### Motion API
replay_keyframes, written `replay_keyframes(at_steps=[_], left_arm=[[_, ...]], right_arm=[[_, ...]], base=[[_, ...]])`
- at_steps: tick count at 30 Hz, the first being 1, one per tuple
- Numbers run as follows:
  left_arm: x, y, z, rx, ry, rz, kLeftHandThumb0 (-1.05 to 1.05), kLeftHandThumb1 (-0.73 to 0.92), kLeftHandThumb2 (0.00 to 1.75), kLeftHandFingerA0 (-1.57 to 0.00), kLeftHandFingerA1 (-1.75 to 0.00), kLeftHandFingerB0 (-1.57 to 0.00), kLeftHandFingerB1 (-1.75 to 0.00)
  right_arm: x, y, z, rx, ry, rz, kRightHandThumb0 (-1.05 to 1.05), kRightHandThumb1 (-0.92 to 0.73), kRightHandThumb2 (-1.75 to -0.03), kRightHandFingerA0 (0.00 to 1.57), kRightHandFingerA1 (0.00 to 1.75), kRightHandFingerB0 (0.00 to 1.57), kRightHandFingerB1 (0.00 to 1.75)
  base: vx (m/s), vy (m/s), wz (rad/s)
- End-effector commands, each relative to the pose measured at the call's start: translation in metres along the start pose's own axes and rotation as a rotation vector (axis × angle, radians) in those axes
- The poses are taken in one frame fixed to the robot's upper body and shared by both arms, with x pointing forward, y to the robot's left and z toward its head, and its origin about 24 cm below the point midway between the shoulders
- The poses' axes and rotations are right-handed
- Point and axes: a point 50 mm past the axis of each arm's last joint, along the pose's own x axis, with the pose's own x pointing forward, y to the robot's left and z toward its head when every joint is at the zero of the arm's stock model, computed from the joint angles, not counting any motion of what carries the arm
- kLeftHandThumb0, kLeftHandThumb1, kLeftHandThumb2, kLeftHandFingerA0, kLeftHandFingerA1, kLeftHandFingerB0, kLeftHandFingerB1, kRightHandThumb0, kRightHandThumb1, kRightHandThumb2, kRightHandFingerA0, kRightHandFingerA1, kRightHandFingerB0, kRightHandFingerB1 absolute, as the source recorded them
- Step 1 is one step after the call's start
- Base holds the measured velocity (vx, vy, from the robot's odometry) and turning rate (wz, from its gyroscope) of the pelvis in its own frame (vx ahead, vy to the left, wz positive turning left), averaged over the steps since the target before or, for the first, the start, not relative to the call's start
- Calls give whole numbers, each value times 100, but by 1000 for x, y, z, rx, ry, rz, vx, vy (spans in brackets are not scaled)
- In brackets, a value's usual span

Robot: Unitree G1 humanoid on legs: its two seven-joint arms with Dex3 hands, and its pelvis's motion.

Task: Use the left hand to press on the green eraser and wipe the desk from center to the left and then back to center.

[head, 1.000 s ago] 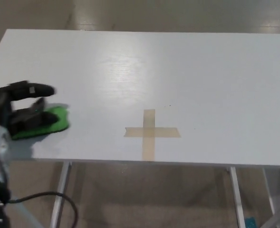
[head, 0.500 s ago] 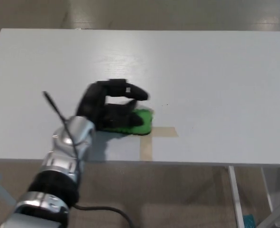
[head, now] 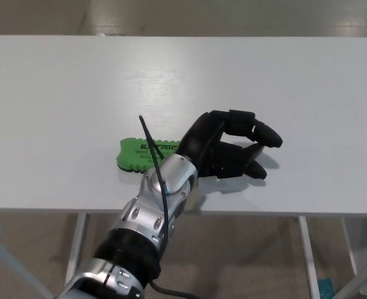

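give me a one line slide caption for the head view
Left hand hovers over the white desk, fingers apart and empty, with the green eraser lying flat just behind its wrist.

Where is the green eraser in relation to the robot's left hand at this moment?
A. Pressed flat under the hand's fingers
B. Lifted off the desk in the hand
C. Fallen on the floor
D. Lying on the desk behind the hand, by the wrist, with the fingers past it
D: the green eraser lies flat on the desk, while the left hand reaches beyond it to the right, holding nothing.
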Motion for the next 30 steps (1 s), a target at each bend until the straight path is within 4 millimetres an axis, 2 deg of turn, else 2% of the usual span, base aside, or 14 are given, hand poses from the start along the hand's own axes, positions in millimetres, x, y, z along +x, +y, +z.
replay_keyframes(at_steps=[1, 6, 8, 9, 10, 11, 12, 13, 16, 17, 19, 20, 21, 30], left_arm=[[-5, -2, -11, 0, 48, 2, -24, 82, 66, -109, -62, -98, -74], [-5, 6, 0, -17, 22, 0, -26, 81, 66, -109, -62, -98, -53], [-4, 9, 11, -42, -15, -20, -28, 80, 66, -108, -59, -87, -46], [-4, 13, 29, -59, -86, -44, -38, 63, 99, -88, -69, -55, -58], [-5, 14, 34, -63, -105, -51, -38, 63, 99, -88, -69, -55, -58], [-7, 16, 49, -70, -155, -79, -48, 66, 60, -82, -44, -47, -35], [-10, 18, 63, -74, -204, -112, -48, 66, 60, -82, -44, -47, -35], [-14, 20, 76, -83, -243, -151, -54, 59, 58, -56, -38, -36, -33], [-25, 23, 102, -99, -313, -250, -62, 35, 82, -41, -51, -22, -44], [-36, 26, 118, -86, -367, -335, -35, 22, 84, 0, -48, -1, -47], [-59, 26, 144, -34, -451, -503, -36, 18, 83, 0, -49, -2, -48], [-70, 28, 153, 3, -476, -564, -70, 43, 83, -1, -28, -7, -42], [-84, 29, 162, 49, -498, -639, -70, 43, 83, -1, -28, -7, -42], [-163, 32, 173, 134, -602, -800, -82, 40, 71, -10, -29, -10, -36]], right_arm=[[-3, -3, -2, 11, 3, 5, -36, -72, -62, 71, 55, 67, 44], [-5, -1, -4, 11, 9, 5, -36, -72, -62, 71, 55, 67, 44], [-4, -1, -4, 11, 8, 4, -36, -72, -62, 71, 55, 67, 44], [-4, 0, -4, 11, 9, 6, -37, -72, -62, 71, 55, 67, 43], [-4, 0, -4, 11, 9, 7, -37, -72, -62, 71, 55, 67, 43], [-4, 0, -4, 10, 9, 7, -37, -72, -62, 71, 55, 67, 43], [-4, 0, -4, 10, 10, 8, -37, -72, -62, 71, 55, 67, 43], [-4, 0, -3, 9, 10, 10, -36, -72, -62, 71, 55, 67, 43], [-4, 0, -3, 3, 11, 15, -35, -72, -62, 71, 55, 66, 44], [-3, -1, -4, -3, 14, 18, -36, -72, -62, 71, 56, 66, 43], [-3, -2, -5, -11, 24, 25, -36, -72, -62, 71, 56, 67, 44], [-3, -2, -6, -13, 29, 29, -36, -72, -62, 70, 57, 67, 44], [-4, -3, -7, -17, 35, 34, -36, -72, -62, 70, 57, 67, 44], [-12, -3, -16, 1, 69, 55, -38, -72, -62, 70, 57, 66, 43]], base=[[0, 0, 0], [0, 0, 0], [0, 0, 0], [0, 0, 0], [0, 0, 0], [0, 0, 0], [0, 0, 0], [0, 0, 0], [0, 0, 0], [0, 0, 0], [0, 0, 0], [0, 0, 0], [0, 0, 0], [0, 0, 0]])
